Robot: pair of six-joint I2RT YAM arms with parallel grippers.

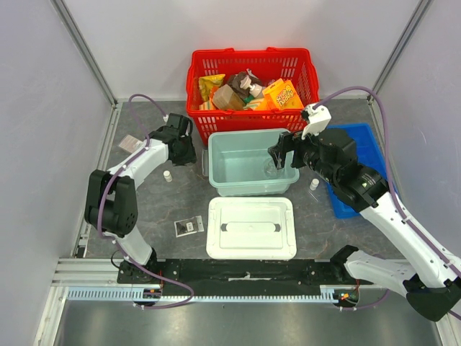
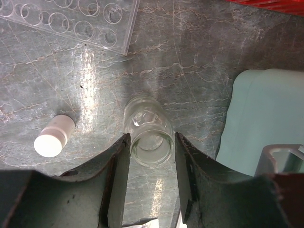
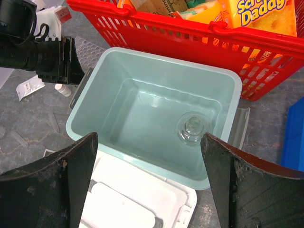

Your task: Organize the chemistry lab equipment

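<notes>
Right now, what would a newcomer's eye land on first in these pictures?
The red basket of bright packaged goods at the back centre stands out first. In front of it sits a pale green bin holding one flask, with the right end effector open above it. At left, the left end effector straddles a second flask standing upright.

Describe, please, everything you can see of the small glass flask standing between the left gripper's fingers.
The flask is small, clear glass, seemingly empty, its round open mouth toward the left wrist camera. It stands upright on the grey marbled table between the left gripper's fingers, which flank it closely; contact is unclear. A white vial lies apart beside it.
</notes>
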